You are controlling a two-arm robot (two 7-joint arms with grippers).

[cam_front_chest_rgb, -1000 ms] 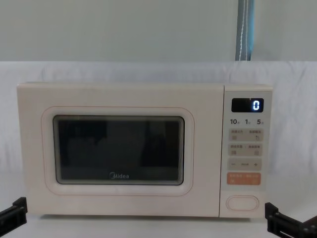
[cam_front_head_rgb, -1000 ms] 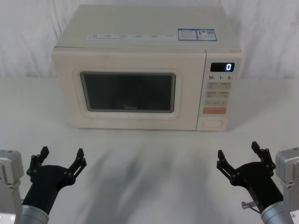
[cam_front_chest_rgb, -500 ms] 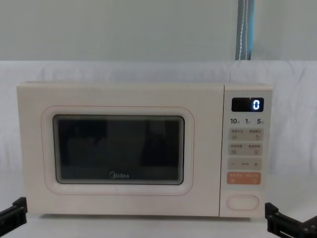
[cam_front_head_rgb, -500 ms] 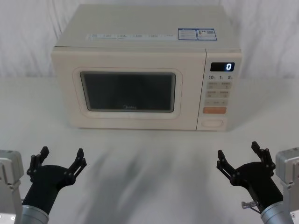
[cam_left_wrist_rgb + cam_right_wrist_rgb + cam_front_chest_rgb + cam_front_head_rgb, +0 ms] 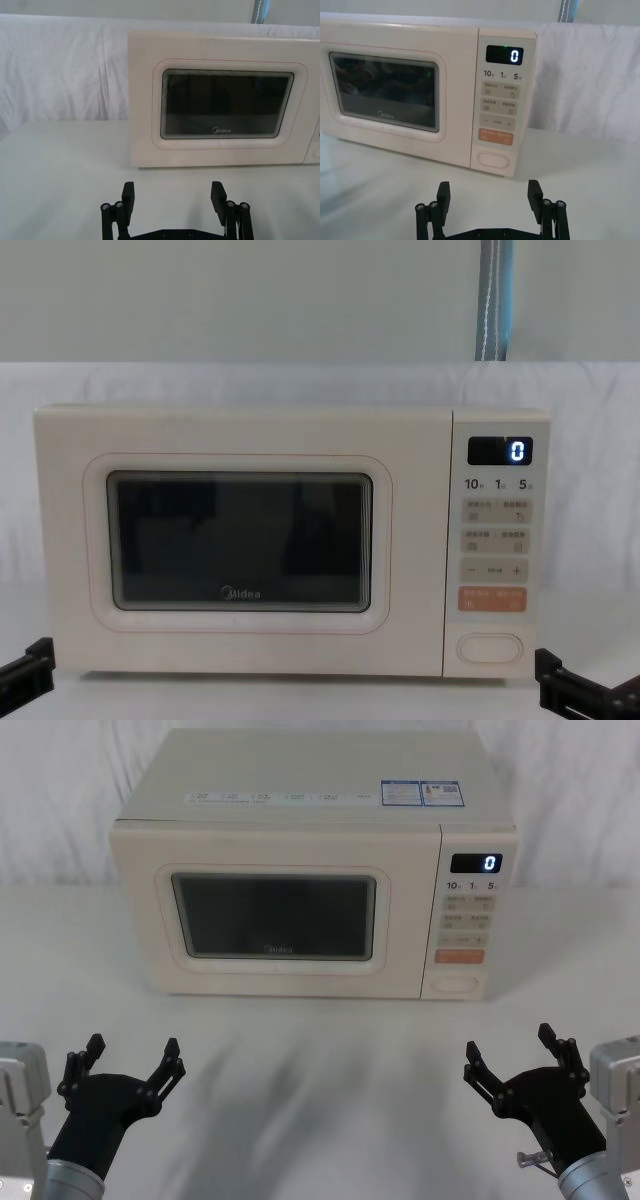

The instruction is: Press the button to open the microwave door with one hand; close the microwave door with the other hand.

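Nearest the robot, the left gripper (image 5: 128,1060) and right gripper (image 5: 512,1057) hover low over the bench (image 5: 320,1050), jaws apart. Bare bench lies ahead. Beyond, the microwave door (image 5: 275,915) is shut. Risk: an off-aim press striking the orange key (image 5: 459,957) just above the button (image 5: 455,984).

Small key print (image 5: 496,512) illegible (grey), top labels (image 5: 420,793) unreadable
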